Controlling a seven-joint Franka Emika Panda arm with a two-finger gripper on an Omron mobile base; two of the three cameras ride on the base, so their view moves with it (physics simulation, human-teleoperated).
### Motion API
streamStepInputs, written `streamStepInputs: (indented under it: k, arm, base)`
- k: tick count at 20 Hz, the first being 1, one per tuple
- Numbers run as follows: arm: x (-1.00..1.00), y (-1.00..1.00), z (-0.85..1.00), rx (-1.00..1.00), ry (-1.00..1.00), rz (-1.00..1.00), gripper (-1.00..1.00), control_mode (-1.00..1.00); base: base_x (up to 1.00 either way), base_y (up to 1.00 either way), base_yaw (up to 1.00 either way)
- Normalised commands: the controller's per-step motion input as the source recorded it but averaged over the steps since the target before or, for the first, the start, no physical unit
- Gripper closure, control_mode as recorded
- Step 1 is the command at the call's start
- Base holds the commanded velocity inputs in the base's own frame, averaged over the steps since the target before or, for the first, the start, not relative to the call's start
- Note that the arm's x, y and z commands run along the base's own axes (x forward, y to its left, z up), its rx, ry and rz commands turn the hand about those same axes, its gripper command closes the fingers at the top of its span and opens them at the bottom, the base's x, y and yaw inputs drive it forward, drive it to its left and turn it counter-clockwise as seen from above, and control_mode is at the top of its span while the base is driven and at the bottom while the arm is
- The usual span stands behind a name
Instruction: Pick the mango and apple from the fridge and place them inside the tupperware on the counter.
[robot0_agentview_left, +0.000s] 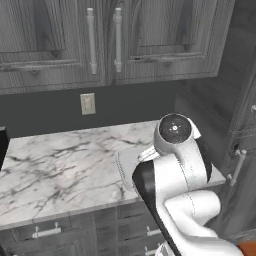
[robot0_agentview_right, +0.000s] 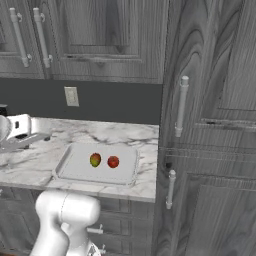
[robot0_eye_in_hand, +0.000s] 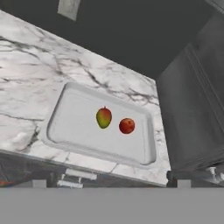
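Observation:
The mango (robot0_eye_in_hand: 103, 117) and the red apple (robot0_eye_in_hand: 127, 126) lie side by side, a little apart, inside the tupperware (robot0_eye_in_hand: 57, 113) on the marble counter (robot0_eye_in_hand: 35, 74). My gripper (robot0_eye_in_hand: 111, 183) hovers above and in front of the tray, open, with nothing between its widely spaced tips. In the right base view the mango (robot0_agentview_right: 95, 160) and apple (robot0_agentview_right: 113, 161) rest in the tupperware (robot0_agentview_right: 62, 167), with my hand (robot0_agentview_right: 17, 131) off to its left over the counter (robot0_agentview_right: 110, 132). My arm hides most of the tupperware (robot0_agentview_left: 125, 162) in the left base view. The fridge is out of view.
Tall dark wood-grain cabinet doors (robot0_agentview_right: 210, 125) with bar handles stand right against the counter's right end. Upper cabinets (robot0_agentview_left: 100, 40) hang above, and a wall outlet (robot0_agentview_left: 88, 103) sits on the dark backsplash. Drawers (robot0_agentview_left: 50, 232) run under the counter.

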Motion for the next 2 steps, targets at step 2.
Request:
streamStepInputs:
  k: [2]
  arm:
    - [-0.26, 0.75, 0.06, -0.19, -0.13, -0.01, -1.00, -1.00]
  base:
    - [0.00, 0.00, 0.00]
